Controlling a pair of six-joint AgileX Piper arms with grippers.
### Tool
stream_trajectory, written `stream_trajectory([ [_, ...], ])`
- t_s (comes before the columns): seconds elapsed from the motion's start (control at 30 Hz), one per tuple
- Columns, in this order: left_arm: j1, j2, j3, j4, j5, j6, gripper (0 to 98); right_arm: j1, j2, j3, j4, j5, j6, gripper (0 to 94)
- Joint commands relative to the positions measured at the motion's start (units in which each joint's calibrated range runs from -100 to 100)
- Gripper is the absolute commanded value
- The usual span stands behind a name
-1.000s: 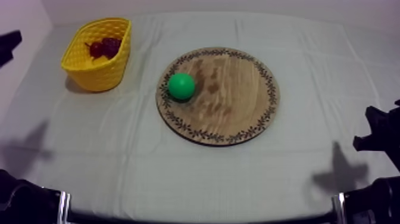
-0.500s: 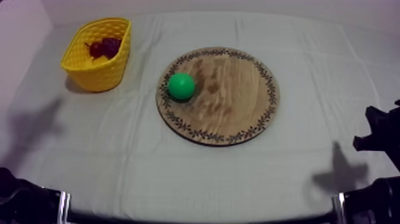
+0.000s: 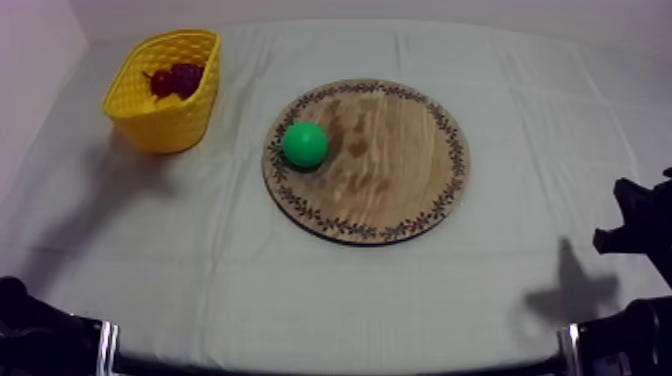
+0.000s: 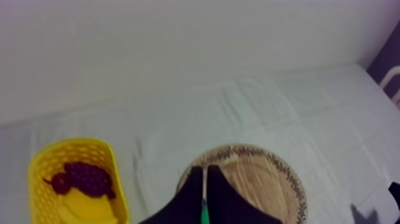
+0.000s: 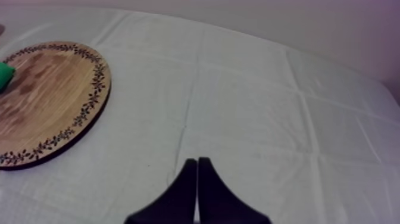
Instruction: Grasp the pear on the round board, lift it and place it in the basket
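a round wooden board with a patterned rim (image 3: 366, 160) lies in the middle of the table's grey-white cloth (image 3: 520, 290). the small green pear (image 3: 304, 144) sits free on the board, just inside the rim on the side that faces the yellow woven plastic basket (image 3: 165, 100). the basket stands on the cloth off that same side of the board, a little farther back and apart from its rim, and holds a bunch of dark red grapes (image 3: 178, 78).

the left gripper (image 4: 205, 173) has its two black fingers pressed together into a narrow wedge with nothing gripped. in the left wrist view the tips sit over the board's far left edge, and a thin strip of the pear's green shows through the slit between them.

the right gripper (image 5: 197, 162) is likewise closed to a narrow, empty wedge. it is above bare cloth, well clear of the board on the side opposite the basket. the right arm (image 3: 640, 235) shows as a black shape beyond that same side of the board.
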Motion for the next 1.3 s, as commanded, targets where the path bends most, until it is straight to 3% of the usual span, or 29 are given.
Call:
stream_trajectory([
  [0.0, 1.04, 2.63, 0.21, -0.28, 0.42, 1.23, 0.0, 0.01, -0.05, 0.05, 0.02, 0.01, 0.02, 0.5],
  [0.5, 4.83, 17.46, 0.02, -0.66, 3.31, 3.68, 0.0, 0.01, -0.05, 0.05, 0.02, 0.01, 0.02, 0.5],
  [0.83, 4.8, 23.75, -2.43, -0.81, 4.73, 3.62, 0.9, 0.01, -0.05, 0.05, 0.02, 0.01, -0.01, 0.5],
  [0.93, 4.61, 24.49, -2.92, -1.16, 4.65, 4.39, 12.5, 0.01, -0.05, 0.05, 0.02, 0.01, 0.0, 0.5],
  [1.13, 4.09, 25.12, -2.51, -1.61, 4.25, 6.05, 52.1, 0.01, -0.05, 0.05, 0.02, 0.01, 0.02, 0.5],
  [1.27, 4.0, 25.49, -3.88, -0.76, 7.56, 6.0, 72.2, 0.01, -0.05, 0.05, 0.02, 0.01, 0.02, 0.5],
])
